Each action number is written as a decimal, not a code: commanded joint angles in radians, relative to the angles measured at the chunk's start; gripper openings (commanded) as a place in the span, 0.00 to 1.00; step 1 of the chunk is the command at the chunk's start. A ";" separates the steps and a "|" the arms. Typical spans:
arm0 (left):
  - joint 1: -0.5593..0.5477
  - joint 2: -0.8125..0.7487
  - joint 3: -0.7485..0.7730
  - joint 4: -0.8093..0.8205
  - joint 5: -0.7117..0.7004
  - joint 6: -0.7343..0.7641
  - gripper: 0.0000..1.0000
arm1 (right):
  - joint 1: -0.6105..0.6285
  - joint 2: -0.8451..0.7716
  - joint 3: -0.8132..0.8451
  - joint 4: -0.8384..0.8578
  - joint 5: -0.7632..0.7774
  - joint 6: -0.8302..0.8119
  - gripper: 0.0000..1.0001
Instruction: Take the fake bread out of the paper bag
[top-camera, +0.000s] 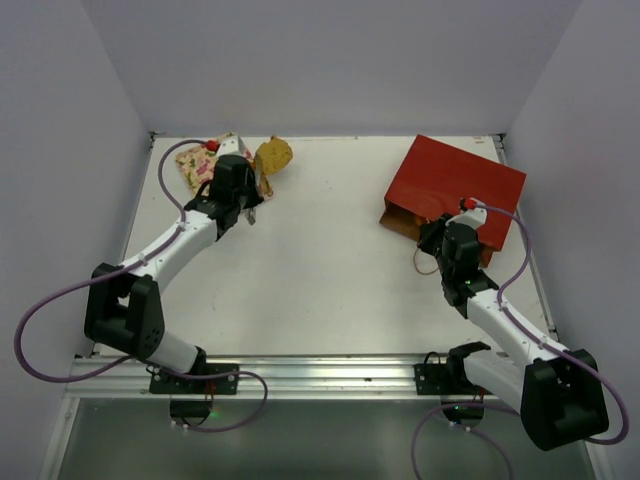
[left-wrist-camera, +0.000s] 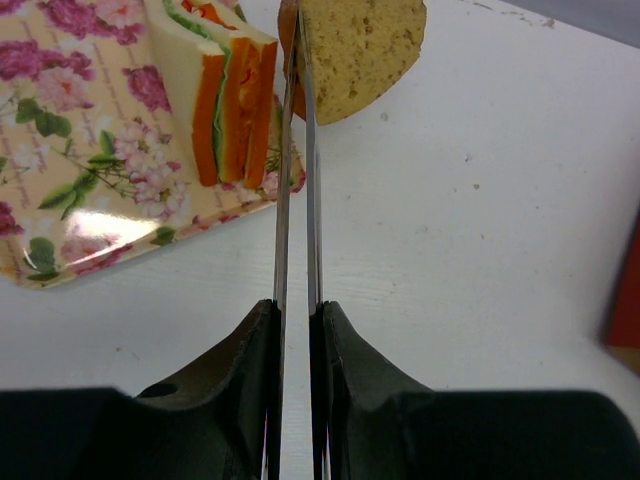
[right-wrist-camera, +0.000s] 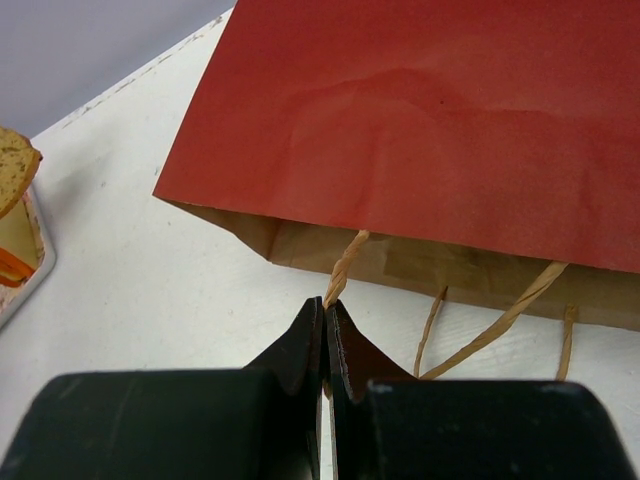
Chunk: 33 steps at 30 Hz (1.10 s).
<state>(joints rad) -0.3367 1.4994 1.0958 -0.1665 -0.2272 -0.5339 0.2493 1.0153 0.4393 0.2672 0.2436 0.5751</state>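
Presumably anchoring the paper bag (right-wrist-camera: 450, 120), right gripper (right-wrist-camera: 327, 300) pinches its 6 o'clock cord handle (right-wrist-camera: 345, 262); left gripper (left-wrist-camera: 297, 30) holds the 11 o'clock bun (left-wrist-camera: 360, 50).

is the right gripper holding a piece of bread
No, the right gripper is shut on a cord handle of the paper bag, nothing else.

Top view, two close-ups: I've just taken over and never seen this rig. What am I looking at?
Two robot arms, left and right, are bolted at the near edge of the table. The overhead picture shows both; each close-up comes from a camera on one wrist. The left tool is shut on a tan bun beside a floral tray carrying a sandwich wedge. The right tool is shut on a cord handle of the red paper bag.
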 joint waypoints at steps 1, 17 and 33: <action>0.021 -0.019 0.032 -0.010 -0.072 0.015 0.00 | 0.001 0.009 0.042 0.012 0.010 0.003 0.00; 0.102 -0.168 -0.103 -0.064 -0.110 -0.009 0.00 | 0.001 0.051 0.065 0.000 -0.017 0.002 0.00; 0.183 -0.163 -0.089 -0.007 0.020 -0.041 0.00 | 0.001 0.057 0.065 0.000 -0.017 0.002 0.00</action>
<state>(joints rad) -0.1894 1.3525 0.9848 -0.2405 -0.2722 -0.5430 0.2493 1.0672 0.4637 0.2474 0.2184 0.5755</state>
